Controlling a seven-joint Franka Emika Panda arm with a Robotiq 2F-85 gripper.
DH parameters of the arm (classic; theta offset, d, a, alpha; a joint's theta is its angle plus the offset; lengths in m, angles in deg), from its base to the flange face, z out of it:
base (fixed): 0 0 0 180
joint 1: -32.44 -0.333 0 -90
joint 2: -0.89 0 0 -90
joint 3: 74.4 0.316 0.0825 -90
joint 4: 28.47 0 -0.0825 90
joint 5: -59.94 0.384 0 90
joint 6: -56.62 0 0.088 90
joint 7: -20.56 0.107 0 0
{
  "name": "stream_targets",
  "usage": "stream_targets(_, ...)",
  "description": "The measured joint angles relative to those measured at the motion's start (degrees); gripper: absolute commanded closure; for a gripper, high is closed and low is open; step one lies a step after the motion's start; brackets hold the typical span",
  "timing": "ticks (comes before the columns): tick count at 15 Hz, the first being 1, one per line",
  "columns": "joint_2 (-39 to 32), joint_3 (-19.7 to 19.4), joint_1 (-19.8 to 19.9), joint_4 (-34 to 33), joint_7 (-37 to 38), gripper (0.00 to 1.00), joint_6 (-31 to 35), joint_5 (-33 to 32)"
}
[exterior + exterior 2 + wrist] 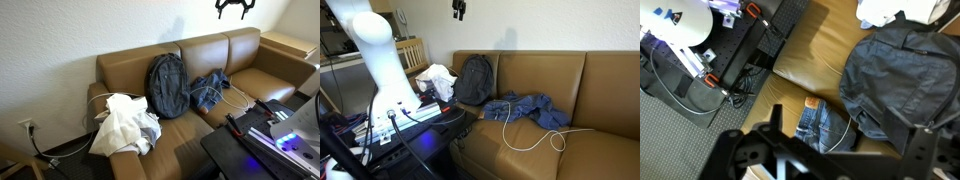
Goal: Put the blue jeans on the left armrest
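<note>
The blue jeans (210,90) lie crumpled on the seat of a brown sofa (255,78), next to a dark grey backpack (167,85). They show in both exterior views (525,107) and in the wrist view (820,125), where a tan label is visible. My gripper (235,8) hangs high above the sofa near the wall, roughly over the jeans, open and empty. It also shows in an exterior view (460,10). In the wrist view its spread fingers (830,162) frame the jeans below. One armrest (135,165) carries a pile of white cloth (125,125).
A white cable (535,135) lies over the jeans and seat. The backpack (900,70) leans on the backrest between the jeans and the white cloth (438,78). The black robot table with cables (410,120) stands in front of the sofa. A wooden side table (290,42) is at the far end.
</note>
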Motion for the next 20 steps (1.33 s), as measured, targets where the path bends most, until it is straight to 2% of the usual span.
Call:
stream_targets(3, -0.3, 0.7, -0.4, 0.6, 9.4, 0.00, 4.0, -1.9)
stream_targets(7, -2.4, 0.2, -0.3, 0.2, 22.4, 0.00, 4.8, -3.7)
stream_targets(9, -5.0, -2.3, 0.8, -1.1, 23.3, 0.00, 3.2, -2.4)
stream_targets(11, -8.0, -5.2, 2.7, -3.9, 20.5, 0.00, 1.2, -0.3)
stream_targets(16, -8.3, -4.6, 1.5, -3.9, 22.6, 0.00, 1.3, -0.4)
stream_targets(18, -11.1, -6.0, 2.1, -3.9, 26.1, 0.00, 2.5, -0.3)
stream_targets(20, -15.8, -8.4, 3.8, -3.9, 27.6, 0.00, 6.8, 0.3)
